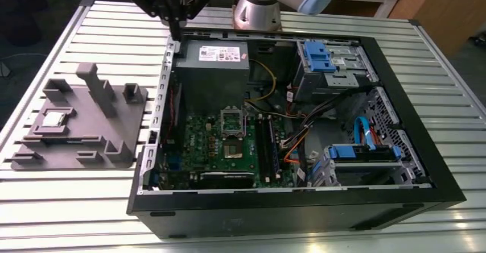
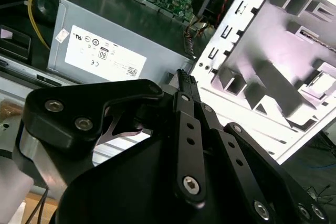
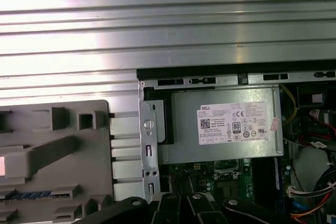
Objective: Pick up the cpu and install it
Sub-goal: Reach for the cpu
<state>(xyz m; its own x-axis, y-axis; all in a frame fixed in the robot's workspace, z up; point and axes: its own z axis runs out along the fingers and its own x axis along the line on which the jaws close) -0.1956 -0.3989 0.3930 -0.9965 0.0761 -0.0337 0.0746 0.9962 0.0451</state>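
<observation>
Gripper (image 1: 176, 35): it hangs over the far corner of the open computer case (image 1: 304, 214) on the exterior view's left, just beside the grey power supply (image 1: 213, 74). In the exterior view and in the second wrist view (image 2: 183, 77) its black fingers come together at the tips, clenched with nothing between them. CPU (image 1: 54, 118): it lies flat in a square pocket of the grey tray (image 1: 72, 144). The tray rests on the slatted metal table (image 1: 91, 31) outside the case, at the exterior view's left. The CPU is well apart from the gripper, nearer in the scene and further toward the exterior view's left; the case's side wall and the tray's upright posts stand between the two. Nothing touches the chip. Appearance: a small flat square with a pale silver-grey top, seated level inside a raised grey surround, far smaller than the tray that carries it. In the second wrist view the same pale square (image 2: 319, 84) shows in its pocket beyond the gripper's finger links. Inside the case, the green motherboard (image 1: 205, 145) lies on the near side of the power supply, and its silvery socket frame (image 1: 231, 121) lies on the board's far part.
</observation>
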